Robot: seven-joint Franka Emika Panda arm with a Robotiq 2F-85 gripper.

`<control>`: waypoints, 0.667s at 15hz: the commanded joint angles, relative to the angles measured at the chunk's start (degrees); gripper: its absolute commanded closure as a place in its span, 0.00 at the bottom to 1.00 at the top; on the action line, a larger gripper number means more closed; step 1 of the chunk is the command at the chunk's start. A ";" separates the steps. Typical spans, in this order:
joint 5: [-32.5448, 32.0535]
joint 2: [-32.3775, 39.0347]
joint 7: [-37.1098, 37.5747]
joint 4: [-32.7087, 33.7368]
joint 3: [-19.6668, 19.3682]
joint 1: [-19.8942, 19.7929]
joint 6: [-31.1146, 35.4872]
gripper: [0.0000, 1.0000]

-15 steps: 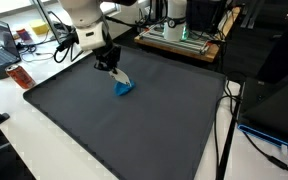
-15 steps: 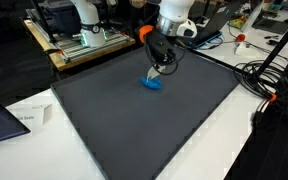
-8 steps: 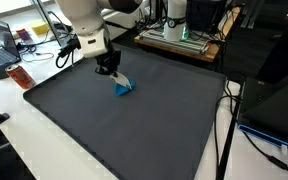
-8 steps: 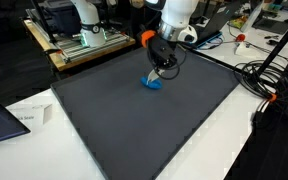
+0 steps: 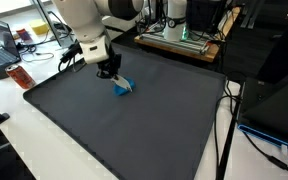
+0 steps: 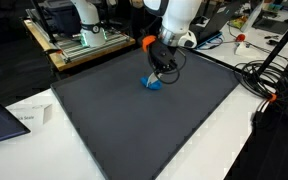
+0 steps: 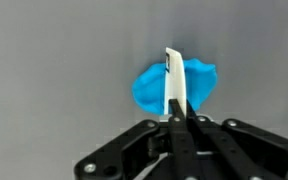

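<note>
My gripper is shut on a thin white strip that stands edge-on between the fingers. The strip's far end reaches down to a small blue lump lying on the dark grey mat. In both exterior views the gripper hangs just above the blue lump near the mat's far part. Whether the strip and the lump are one piece is hard to tell.
The mat lies on a white table. A red item and a laptop sit off one corner. A metal rack stands behind, cables lie to the side, and papers sit near the front.
The arm's wrist has tilted and the gripper has sunk slightly toward the blue lump. The lump stays in place and the jaws stay shut on the strip.
</note>
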 commanded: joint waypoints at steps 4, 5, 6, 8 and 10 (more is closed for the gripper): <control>-2.05 2.65 0.48 1.43 -0.01 0.42 0.84 0.99; -1.98 2.81 0.38 1.39 0.07 0.39 0.86 0.99; -1.88 2.99 0.27 1.34 0.14 0.34 0.94 0.99; -1.81 3.44 0.33 1.33 0.15 0.28 1.37 0.99; -1.65 3.91 0.24 1.28 0.20 0.14 1.71 0.99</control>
